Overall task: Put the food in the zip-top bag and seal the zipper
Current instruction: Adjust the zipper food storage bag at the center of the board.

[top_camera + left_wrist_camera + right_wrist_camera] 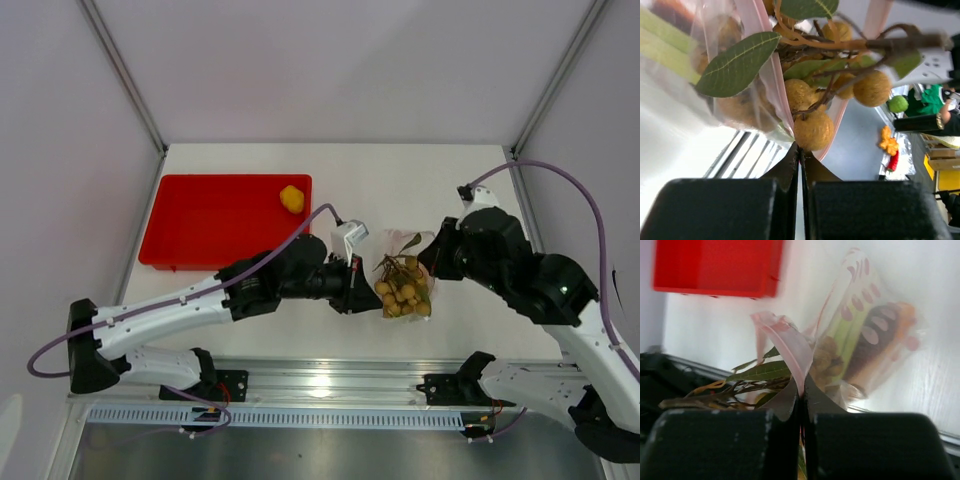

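Observation:
The clear zip-top bag (392,246) is lifted off the table between my two grippers. Its pink zipper (790,342) is apart. Inside the bag I see green-white stalks (844,335), a purple-brown sweet potato (875,337) and an orange piece (901,332). The bunch of tan berries (403,291) with leaves (737,65) sits in the mouth, partly outside. My left gripper (800,148) is shut on one zipper edge (759,27), just under a berry (813,130). My right gripper (803,390) is shut on the other edge. A small yellow fruit (291,198) lies in the tray.
The red tray (215,222) stands at the back left of the white table, holding only the yellow fruit. Grey walls close the table in on three sides. A metal rail (330,380) with the arm bases runs along the near edge.

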